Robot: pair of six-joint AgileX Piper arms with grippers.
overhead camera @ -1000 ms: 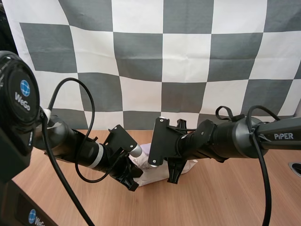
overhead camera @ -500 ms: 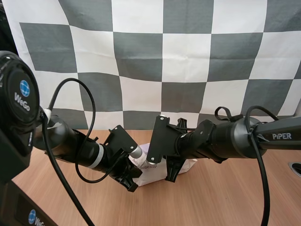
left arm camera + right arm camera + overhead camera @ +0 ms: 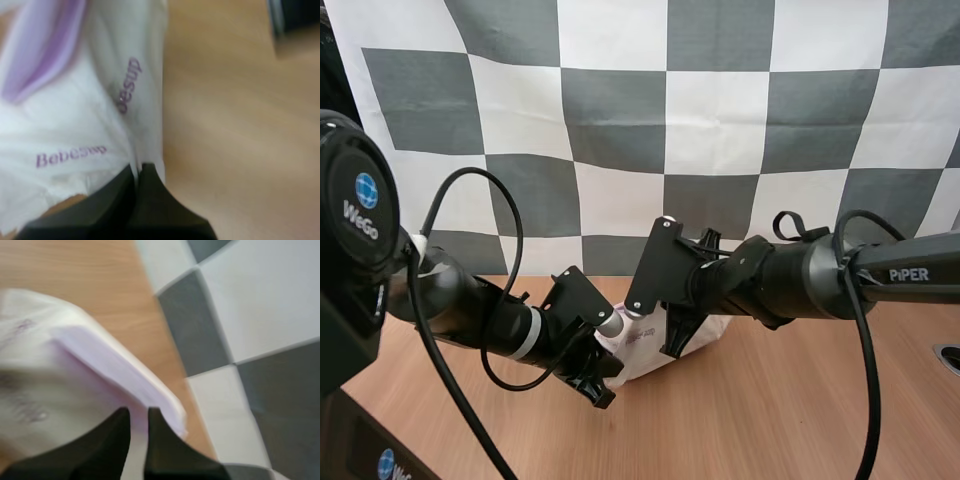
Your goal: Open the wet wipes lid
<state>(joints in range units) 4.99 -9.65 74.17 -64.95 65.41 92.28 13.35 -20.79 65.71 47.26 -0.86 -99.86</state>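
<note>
- White soft pack of wet wipes lies on the light wooden bench, mid-scene, between the two arms.
- Left tool is at the pack's near-left side, low over the bench.
- Left wrist view: left tool is clenched on a thin fold of the pack's white film, with the tips pinching it at the edge. Bare bench lies just beside that edge.
- Purple print "Bebesup" reads on the film near the tips. The same word shows again, partly creased, further up the fold, and there is a lilac band past it.
- Right tool is at the pack's far-right side, angled down from the right.
- Right wrist view: right tool grips the rim of the lilac flat lid, one tip on each side. The lid is tilted, and the pack body is beside it on the bench.
- Arm labels: "PiPER" is on the right arm, and "WeGo" is on the black round housing at far left.
</note>
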